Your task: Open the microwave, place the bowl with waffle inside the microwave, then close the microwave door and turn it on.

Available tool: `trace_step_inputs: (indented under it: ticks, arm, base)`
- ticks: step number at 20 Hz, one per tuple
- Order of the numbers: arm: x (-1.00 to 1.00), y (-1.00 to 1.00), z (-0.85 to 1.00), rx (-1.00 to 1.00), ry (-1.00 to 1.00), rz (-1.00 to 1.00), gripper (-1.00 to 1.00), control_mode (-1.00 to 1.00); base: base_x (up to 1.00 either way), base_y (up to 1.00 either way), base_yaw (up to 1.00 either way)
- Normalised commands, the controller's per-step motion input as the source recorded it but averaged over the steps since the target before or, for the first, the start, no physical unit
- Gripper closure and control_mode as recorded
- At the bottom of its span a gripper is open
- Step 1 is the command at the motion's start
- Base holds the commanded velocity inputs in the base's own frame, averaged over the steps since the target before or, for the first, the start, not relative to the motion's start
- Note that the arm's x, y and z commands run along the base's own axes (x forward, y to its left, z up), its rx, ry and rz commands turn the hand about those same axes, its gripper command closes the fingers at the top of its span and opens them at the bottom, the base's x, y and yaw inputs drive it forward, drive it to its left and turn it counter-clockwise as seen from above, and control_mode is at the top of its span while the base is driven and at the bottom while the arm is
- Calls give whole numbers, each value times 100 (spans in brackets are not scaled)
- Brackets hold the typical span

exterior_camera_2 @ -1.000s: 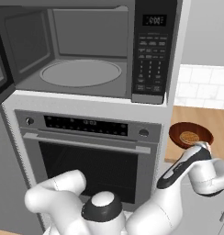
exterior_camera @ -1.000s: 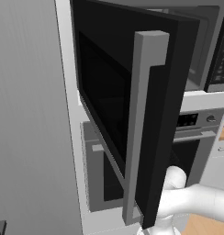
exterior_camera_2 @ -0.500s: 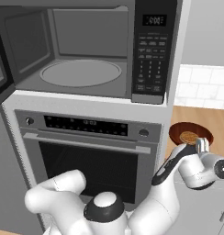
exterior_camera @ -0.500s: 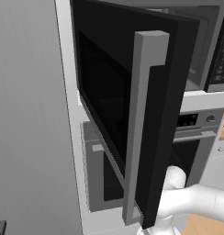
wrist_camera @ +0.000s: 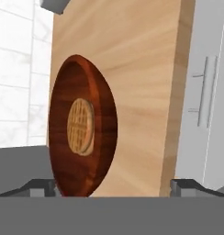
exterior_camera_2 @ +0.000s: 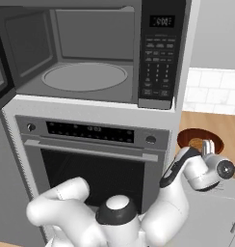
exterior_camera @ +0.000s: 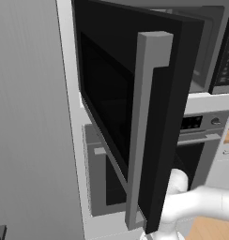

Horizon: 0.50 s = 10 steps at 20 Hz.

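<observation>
We see microwave (exterior_camera_2: pixel 90 53) with door (exterior_camera: pixel 135 117) swung wide. Gripper (exterior_camera_2: pixel 207 146) spread open, empty, beside bowl (wrist_camera: pixel 79 128) holding waffle (wrist_camera: pixel 81 126) on counter (wrist_camera: pixel 141 82), seemingly not touching.

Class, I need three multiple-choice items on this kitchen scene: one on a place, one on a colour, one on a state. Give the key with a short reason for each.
1. Where is the bowl?
A. in the microwave
B. on the wooden counter
C. in the oven

2. What colour is the microwave door's handle?
A. grey
B. red
C. white

3. How does the microwave door stand?
A. shut
B. open
C. taken off

Key: 1 B, the bowl with its waffle rests on the counter, right of the oven. 2 A, the tall bar is grey against the black panel. 3 B, it is swung out and the microwave shows its bare turntable.
</observation>
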Motion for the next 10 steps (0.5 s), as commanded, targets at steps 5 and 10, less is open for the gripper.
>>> trace_step_inputs:
  ticks: [5,10]
  arm:
    - [31,-52,0,0,4,5,-100,-100]
    - [31,-43,-3,1,2,3,-100,-100]
  base:
    - [0,0,0]
    - [0,0,0]
